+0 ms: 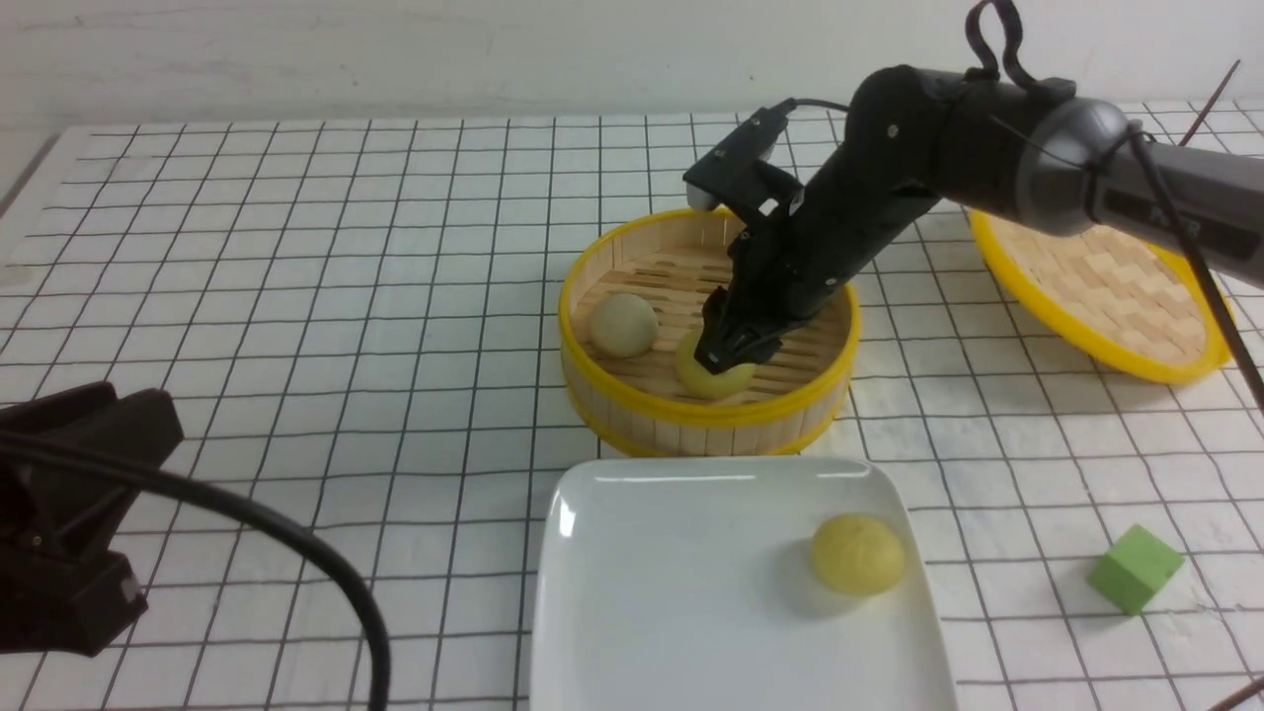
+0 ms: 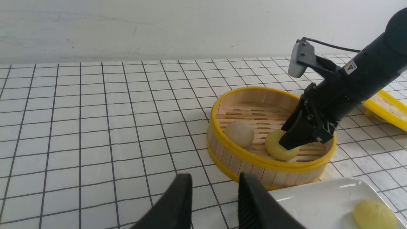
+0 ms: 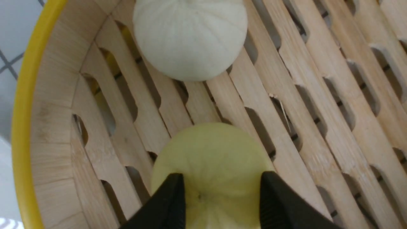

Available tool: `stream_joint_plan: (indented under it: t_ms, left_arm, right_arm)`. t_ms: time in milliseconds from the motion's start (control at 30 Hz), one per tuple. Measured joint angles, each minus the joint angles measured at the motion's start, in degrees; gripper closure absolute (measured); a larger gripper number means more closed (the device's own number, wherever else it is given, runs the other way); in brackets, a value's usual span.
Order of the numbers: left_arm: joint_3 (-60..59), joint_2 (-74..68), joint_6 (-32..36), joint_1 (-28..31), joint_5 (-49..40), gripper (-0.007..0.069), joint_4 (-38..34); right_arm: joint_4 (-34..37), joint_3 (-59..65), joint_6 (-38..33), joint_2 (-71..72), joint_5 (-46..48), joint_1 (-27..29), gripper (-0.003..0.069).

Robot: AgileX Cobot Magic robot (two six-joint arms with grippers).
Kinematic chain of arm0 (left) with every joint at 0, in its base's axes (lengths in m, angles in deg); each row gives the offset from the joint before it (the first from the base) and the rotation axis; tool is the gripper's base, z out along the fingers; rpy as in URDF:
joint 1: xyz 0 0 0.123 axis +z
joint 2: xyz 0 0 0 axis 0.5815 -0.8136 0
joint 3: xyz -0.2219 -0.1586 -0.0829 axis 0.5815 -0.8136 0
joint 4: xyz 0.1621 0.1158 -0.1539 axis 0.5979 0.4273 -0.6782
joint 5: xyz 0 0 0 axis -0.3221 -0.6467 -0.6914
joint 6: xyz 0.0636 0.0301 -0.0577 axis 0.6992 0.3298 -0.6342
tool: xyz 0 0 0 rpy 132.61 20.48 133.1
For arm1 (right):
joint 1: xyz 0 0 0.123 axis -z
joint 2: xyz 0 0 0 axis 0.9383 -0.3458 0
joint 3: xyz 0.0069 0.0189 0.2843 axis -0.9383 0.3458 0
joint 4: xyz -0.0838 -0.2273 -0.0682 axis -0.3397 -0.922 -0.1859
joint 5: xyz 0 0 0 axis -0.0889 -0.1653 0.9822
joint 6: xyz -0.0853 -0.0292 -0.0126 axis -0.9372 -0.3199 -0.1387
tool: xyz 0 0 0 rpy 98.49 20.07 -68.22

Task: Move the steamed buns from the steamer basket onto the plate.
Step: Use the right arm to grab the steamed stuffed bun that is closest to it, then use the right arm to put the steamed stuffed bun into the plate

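So the right claw [image 1: 729, 354] is reaching down into the basket [image 1: 711, 433], which sits mid-table, just beyond the plate [image 1: 681, 592]. Its two fingers [image 3: 165, 206] are planted either side of the pleated top of a yellow bun [image 1: 713, 377] at the near side of the basket floor. The gap between them is moderate, with the bun filling it. I honestly can't tell if it's really squeezing or just straddling, and the bun is sitting on the slats either way.

The off-white bun [image 1: 623, 324] is in the basket too, off to the left of the yellow one. They're close together but not touching.

The other yellow bun [image 1: 857, 553] is on the plate, over by its right edge.

The left claw [image 2: 215, 178] is held up at the near left, well apart from everything. Its fingers are part-way apart with nothing in them, just gridded table [image 1: 296, 296] showing through.

There's also the woven lid [image 1: 1096, 286] at far right behind the right arm, and a green cube [image 1: 1136, 569] on the table to the right of the plate.
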Motion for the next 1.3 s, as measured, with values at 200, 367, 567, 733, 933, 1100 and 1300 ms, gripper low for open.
stream_joint_plan:
  t_ms: [200, 367, 567, 733, 933, 1100, 1300]
  left_arm:
    - [0.0, 0.0, 0.0, 0.0, 0.0, 0.0384, 0.0]
    - [0.0, 0.0, 0.0, 0.0, 0.0, 0.0384, 0.0]
    - [0.0, 0.0, 0.0, 0.0, 0.0, 0.0384, 0.0]
    - [0.0, 0.0, 0.0, 0.0, 0.0, 0.0384, 0.0]
    - [0.0, 0.0, 0.0, 0.0, 0.0, 0.0384, 0.0]
    - [0.0, 0.0, 0.0, 0.0, 0.0, 0.0384, 0.0]
    - [0.0, 0.0, 0.0, 0.0, -0.3, 0.0384, 0.0]
  right_arm:
    - [0.1, -0.1, -0.3, 2.3, 1.4, 0.0, 0.0641]
    - [-0.6, -0.2, -0.5, 10.3, 3.4, 0.0, 0.0644]
    - [-0.7, -0.8, 2.8, 21.4, 12.7, 0.0, 0.0643]
    - [0.6, 0.4, 6.1, 24.2, 22.1, 0.0, 0.0641]
    - [5.3, 9.8, 4.4, 24.2, 23.7, 0.0, 0.0641]
    - [12.1, 23.5, -4.6, 24.2, 18.2, 0.0, 0.0641]
    - [18.2, 31.2, -13.7, 23.3, 8.2, 0.0, 0.0638]
